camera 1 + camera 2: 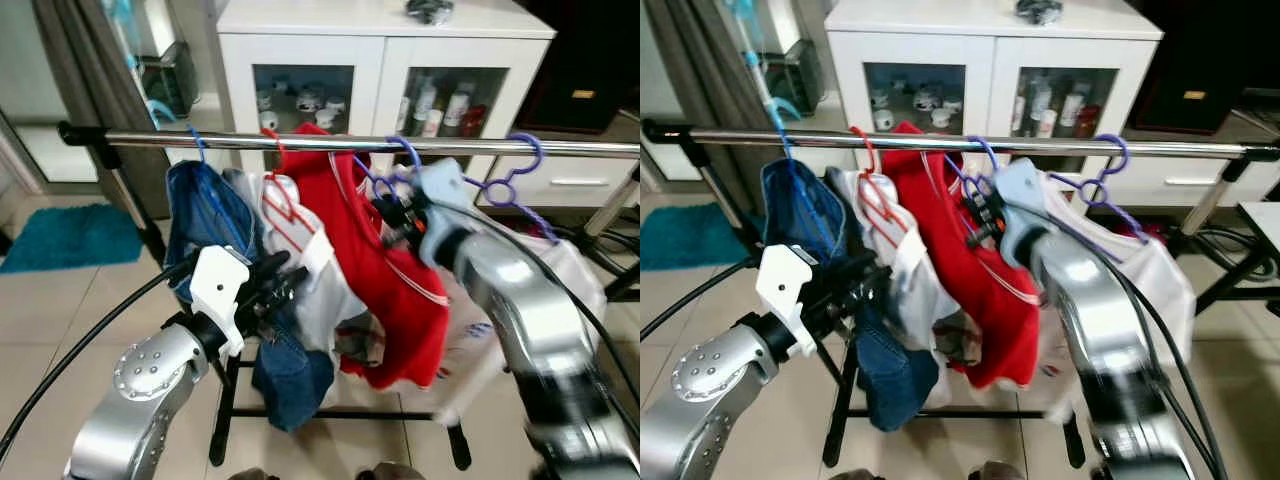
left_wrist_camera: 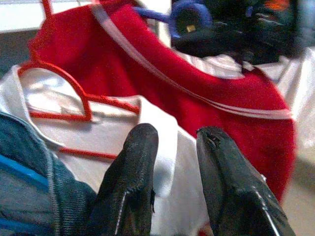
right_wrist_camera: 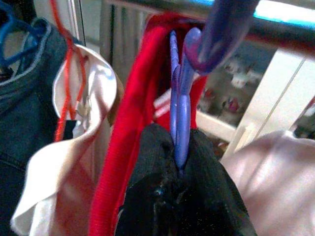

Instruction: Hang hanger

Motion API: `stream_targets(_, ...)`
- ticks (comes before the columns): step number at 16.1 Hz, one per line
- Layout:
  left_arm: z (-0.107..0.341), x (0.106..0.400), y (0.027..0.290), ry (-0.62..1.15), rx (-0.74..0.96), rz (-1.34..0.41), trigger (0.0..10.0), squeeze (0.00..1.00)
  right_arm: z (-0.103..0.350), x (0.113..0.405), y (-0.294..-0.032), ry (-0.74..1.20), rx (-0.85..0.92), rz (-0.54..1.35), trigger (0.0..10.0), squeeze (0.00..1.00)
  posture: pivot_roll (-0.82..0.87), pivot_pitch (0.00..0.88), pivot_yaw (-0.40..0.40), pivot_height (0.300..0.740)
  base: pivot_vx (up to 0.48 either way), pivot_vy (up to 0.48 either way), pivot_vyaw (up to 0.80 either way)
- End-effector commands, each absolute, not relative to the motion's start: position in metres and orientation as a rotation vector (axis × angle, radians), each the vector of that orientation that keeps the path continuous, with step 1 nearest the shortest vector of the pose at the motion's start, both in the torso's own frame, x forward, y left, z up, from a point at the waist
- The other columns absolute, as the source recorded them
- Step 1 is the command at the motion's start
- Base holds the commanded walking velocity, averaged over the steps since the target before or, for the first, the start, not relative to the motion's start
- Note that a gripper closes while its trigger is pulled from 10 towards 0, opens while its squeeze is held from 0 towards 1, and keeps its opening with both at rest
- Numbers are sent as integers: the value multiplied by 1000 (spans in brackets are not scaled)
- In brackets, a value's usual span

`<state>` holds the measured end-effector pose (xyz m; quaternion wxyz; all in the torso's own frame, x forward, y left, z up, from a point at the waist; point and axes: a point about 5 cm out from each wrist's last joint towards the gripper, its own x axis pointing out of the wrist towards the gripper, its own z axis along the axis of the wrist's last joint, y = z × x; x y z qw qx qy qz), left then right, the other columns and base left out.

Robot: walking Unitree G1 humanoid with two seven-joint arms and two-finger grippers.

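A chrome rail (image 1: 300, 143) runs across the view with clothes hanging from it. My right gripper (image 1: 392, 215) is shut on the neck of a purple hanger (image 3: 179, 113), whose hook (image 1: 404, 150) is in front of the rail; a red garment (image 1: 385, 290) hangs on it. To its left hang a white shirt on a red hanger (image 1: 285, 205) and denim on a blue hanger (image 1: 200, 215). Another purple hanger (image 1: 520, 175) carries a white garment at the right. My left gripper (image 1: 275, 275) is open, lower down, right in front of the white shirt (image 2: 118, 132).
A white cabinet (image 1: 385, 60) with glass doors stands behind the rail. The rack's black legs (image 1: 225, 410) and cables cross the tiled floor. A teal mat (image 1: 70, 235) lies at the left, beside a grey curtain (image 1: 90, 70).
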<state>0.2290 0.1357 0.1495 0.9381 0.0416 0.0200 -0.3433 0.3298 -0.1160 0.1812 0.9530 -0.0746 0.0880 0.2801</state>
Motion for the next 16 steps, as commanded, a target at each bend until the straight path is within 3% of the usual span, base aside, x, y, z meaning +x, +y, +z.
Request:
stream_targets(1,155,226,132,33,97,-747,10000,0,182,340,-115,218,-174,545,10000,0,-112,65,21,740,0,0,0)
stream_targets(3,155,224,129,50,91,-792,10000,0,184,358,-111,295,-126,486,10000,0,-103,61,20,740,0,0,0)
stream_targets(6,155,222,130,70,85,-805,10000,0,170,358,-114,419,-170,470,10000,16,-99,65,24,740,0,0,0)
stream_targets(7,154,222,129,75,73,-804,10000,0,168,354,-117,421,-163,472,10000,1000,-101,67,27,740,0,0,0)
stream_targets(11,147,236,135,64,45,-583,10000,0,197,320,-123,167,85,624,10000,1000,-123,89,52,740,0,0,0)
stream_targets(12,151,243,144,26,38,-455,10000,0,205,308,-124,114,112,663,10000,1000,-126,94,49,740,0,0,0)
stream_targets(15,152,242,148,24,14,-369,10000,0,198,286,-133,-6,14,634,10000,1000,-128,92,33,740,0,-430,0)
stream_targets(16,152,241,147,22,15,-370,10000,0,192,285,-134,32,20,600,10000,1000,-127,91,32,740,0,-480,0)
